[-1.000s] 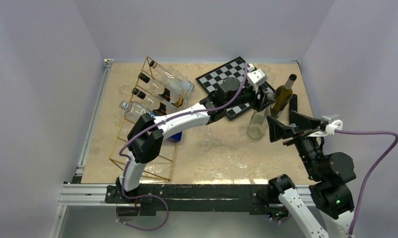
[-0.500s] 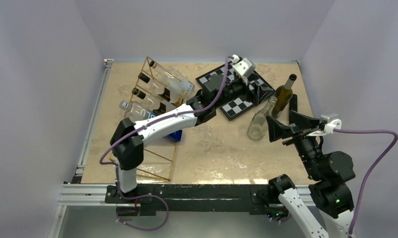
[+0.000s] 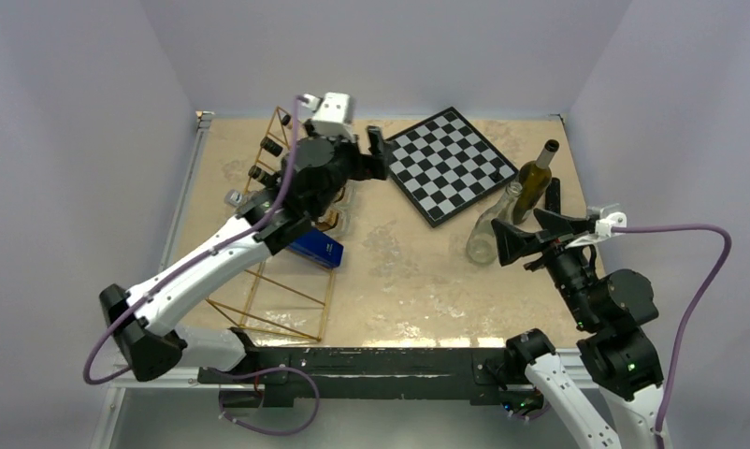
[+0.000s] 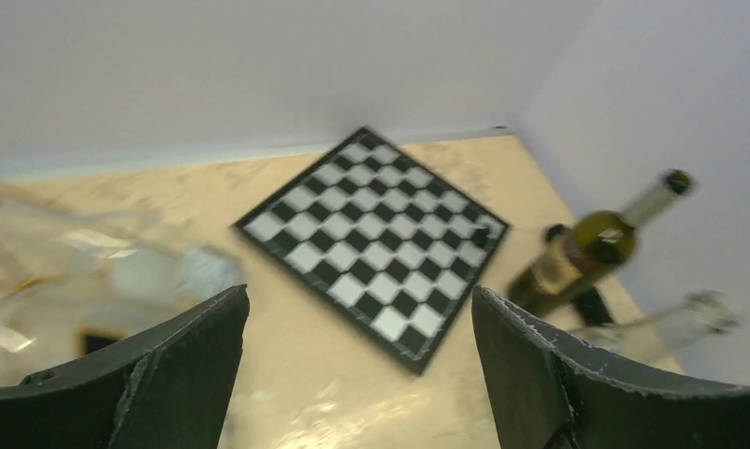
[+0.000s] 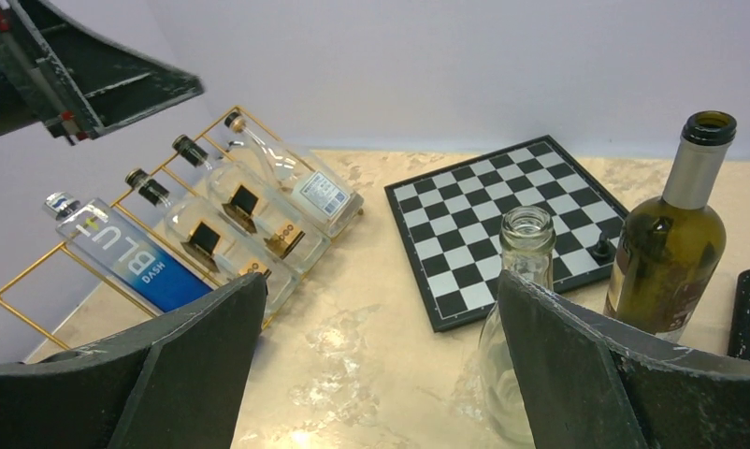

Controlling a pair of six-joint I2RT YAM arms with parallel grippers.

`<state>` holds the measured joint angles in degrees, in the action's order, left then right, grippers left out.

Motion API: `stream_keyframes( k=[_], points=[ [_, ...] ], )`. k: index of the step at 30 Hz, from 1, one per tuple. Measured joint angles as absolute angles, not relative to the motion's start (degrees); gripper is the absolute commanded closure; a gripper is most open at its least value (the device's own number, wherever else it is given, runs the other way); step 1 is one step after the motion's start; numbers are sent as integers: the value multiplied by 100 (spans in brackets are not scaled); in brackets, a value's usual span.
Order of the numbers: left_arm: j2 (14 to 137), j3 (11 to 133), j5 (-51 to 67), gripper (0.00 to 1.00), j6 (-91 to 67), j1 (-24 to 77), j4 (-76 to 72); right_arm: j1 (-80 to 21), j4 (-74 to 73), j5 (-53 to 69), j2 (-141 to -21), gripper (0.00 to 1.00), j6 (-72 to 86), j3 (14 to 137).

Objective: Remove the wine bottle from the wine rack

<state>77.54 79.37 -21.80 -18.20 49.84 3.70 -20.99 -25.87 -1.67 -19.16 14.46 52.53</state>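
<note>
wine rack (image 3: 296,286): thin gold metal wire, shining
rack bottles (image 5: 259,201): clear glass, gleaming glossy
chessboard (image 3: 451,164): smooth, looking matt
olive bottle (image 5: 675,248) beside the chessboard: dark glass shining, grey foil neck looking satin
table (image 3: 399,271): beige marbled top, reflecting light glossily
right gripper (image 5: 381,281) jaws: matt black plastic, edges looking rough

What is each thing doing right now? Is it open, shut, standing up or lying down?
Left gripper: open, holding nothing.
Right gripper: open, holding nothing.
Wine rack: standing, with four bottles in it.
Rack bottles: lying slanted, caps on.
Clear bottle: standing upright, no cap.
Green bottle: standing upright, no cap.
Chessboard: lying flat.
</note>
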Motion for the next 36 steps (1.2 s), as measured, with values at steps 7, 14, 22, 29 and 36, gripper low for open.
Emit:
stream_keyframes(
  k=[7,14,22,29,36],
  points=[
    [6482,7166,-3730,15,-2810,4276,2292,-2099,-2617,-91,-2086,1,1514,5253],
    [5966,7188,-4276,17,-4143,3553,4104,-2099,-2615,-25,-2139,2,1610,5253],
    [6073,7255,-4689,18,-5518,3363,5520,-2099,-2639,16,-2137,2,1695,5253],
    [6206,7843,-5015,18,-7098,3350,6871,-2099,-2659,36,-2095,2,1717,5253],
    [6936,8643,-5168,17,-7983,3341,7817,-2099,-2659,106,-2045,2,1743,5253]
  ],
)
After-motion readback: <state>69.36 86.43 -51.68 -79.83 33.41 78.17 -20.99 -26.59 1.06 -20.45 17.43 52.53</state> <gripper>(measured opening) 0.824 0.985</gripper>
